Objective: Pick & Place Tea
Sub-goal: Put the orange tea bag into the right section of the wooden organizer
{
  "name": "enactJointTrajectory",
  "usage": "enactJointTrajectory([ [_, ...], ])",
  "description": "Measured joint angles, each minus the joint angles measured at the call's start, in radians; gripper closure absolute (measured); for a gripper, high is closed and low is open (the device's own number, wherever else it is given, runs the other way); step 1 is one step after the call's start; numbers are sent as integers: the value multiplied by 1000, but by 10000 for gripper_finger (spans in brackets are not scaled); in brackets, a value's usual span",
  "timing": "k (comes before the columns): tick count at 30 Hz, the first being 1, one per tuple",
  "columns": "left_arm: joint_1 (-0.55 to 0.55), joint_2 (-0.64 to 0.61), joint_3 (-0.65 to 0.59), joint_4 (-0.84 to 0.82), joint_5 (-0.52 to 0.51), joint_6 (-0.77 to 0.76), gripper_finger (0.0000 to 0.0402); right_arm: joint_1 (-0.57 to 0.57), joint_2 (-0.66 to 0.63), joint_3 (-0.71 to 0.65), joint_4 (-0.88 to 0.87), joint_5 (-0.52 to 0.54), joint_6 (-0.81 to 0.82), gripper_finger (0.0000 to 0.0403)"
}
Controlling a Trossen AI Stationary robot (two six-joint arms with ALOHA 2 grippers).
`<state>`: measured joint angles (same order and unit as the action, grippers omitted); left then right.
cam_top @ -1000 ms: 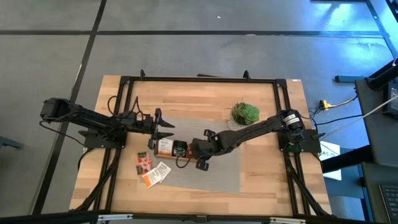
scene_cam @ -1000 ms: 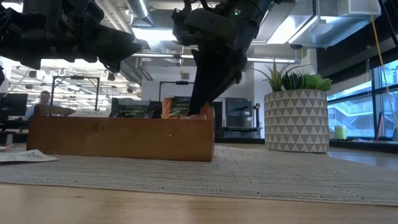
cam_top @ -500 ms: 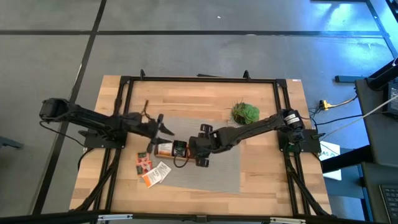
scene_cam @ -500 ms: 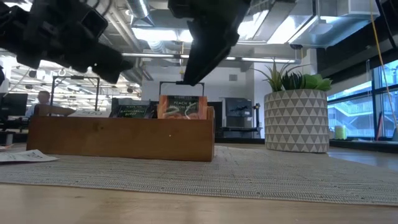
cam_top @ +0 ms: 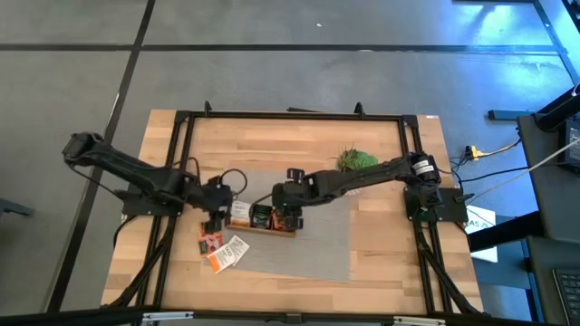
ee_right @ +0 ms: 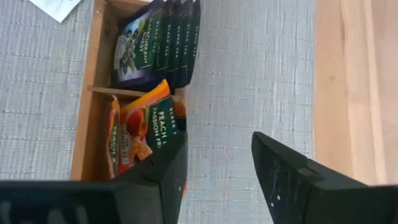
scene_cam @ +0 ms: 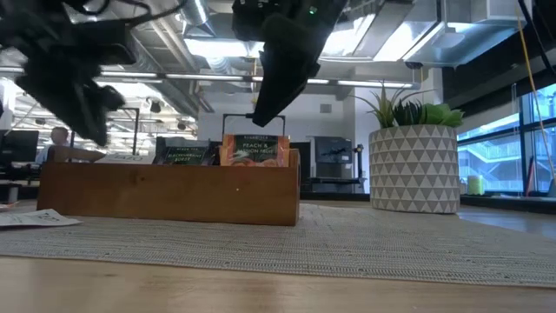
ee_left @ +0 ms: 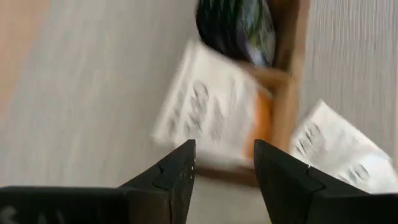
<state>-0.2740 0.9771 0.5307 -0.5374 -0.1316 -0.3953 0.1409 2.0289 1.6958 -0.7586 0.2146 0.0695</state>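
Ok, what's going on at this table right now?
Two dark robot arms are sorting small paper tea sachets into a long wooden three-compartment tray. The right gripper hangs open and empty above the tray's end, where an orange peach sachet stands beside a row of dark green-black sachets. The left gripper, open, hovers over the white-and-orange sachets at the other end. More sachets lie loose on the grey mat.

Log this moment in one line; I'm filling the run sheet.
right gripper: open, empty, above wooden tray | orange tea sachets: in tray | left gripper: open, over white-and-orange sachets
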Motion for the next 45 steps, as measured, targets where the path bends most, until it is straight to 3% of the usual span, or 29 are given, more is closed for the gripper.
enactJointTrajectory([
  [7, -176, 0, 68, -197, 39, -312, 245, -19, 0, 0, -1, -7, -24, 223],
  [10, -257, 4, 57, -206, 102, -448, 245, -22, 0, -1, 0, -21, -24, 223],
  [17, -404, 33, -6, -163, 98, -694, 245, -21, 0, -1, 69, -86, -27, 223],
  [33, -486, 225, -79, -4, 88, -721, 245, -19, 0, -1, 90, -96, -30, 223],
  [45, -486, 224, -71, 3, 72, -764, 245, -19, 0, -1, 97, -95, -46, 223],
])
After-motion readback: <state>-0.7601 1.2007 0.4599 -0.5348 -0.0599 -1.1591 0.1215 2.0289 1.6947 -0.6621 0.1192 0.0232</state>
